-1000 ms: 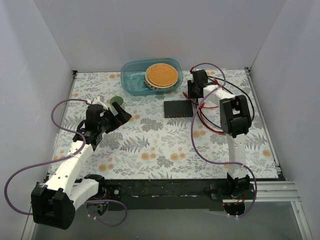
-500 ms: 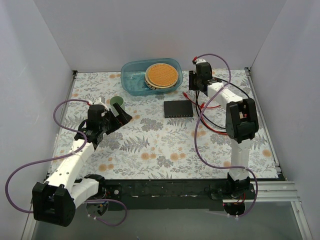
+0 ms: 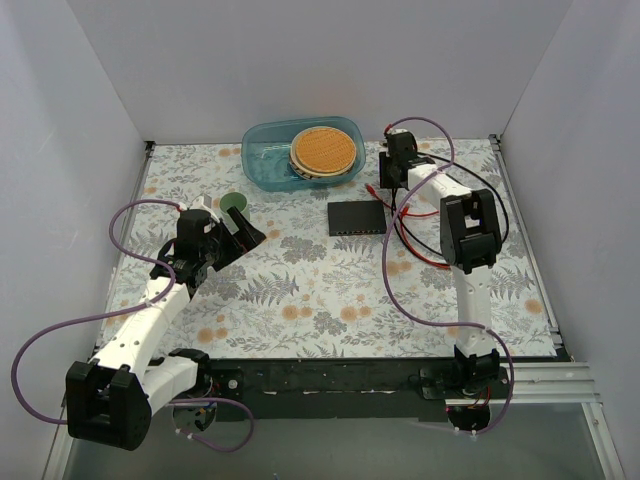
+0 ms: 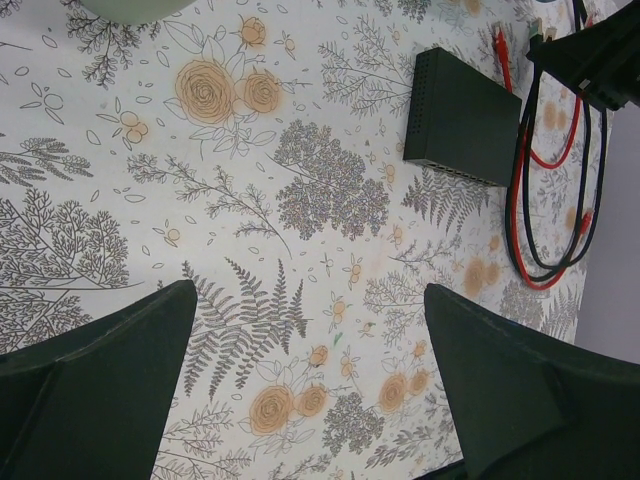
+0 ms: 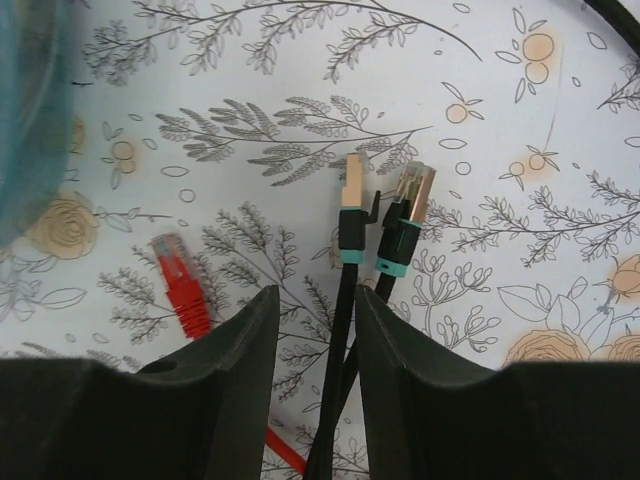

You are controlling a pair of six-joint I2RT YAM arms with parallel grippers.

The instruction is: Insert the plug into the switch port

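The black switch (image 3: 357, 217) lies flat at the middle back of the table and also shows in the left wrist view (image 4: 462, 118). My right gripper (image 3: 397, 165) is low over the cloth behind the switch's right end. In the right wrist view its jaws (image 5: 315, 300) stand narrowly apart astride a black cable (image 5: 340, 330). That cable ends in a teal-banded plug (image 5: 352, 215) lying just ahead of the fingertips. A second such plug (image 5: 405, 220) lies beside it, and a red plug (image 5: 180, 285) lies to the left. My left gripper (image 3: 240, 228) (image 4: 308, 300) is wide open and empty above the cloth.
A blue tub (image 3: 270, 160) holding a round orange disc (image 3: 323, 150) stands at the back, left of my right gripper. A small green cup stands near my left gripper. Red and black cables (image 3: 420, 250) loop right of the switch.
My right gripper rose toward the back wall, then came back down to the cables behind the switch. My left arm has barely moved.
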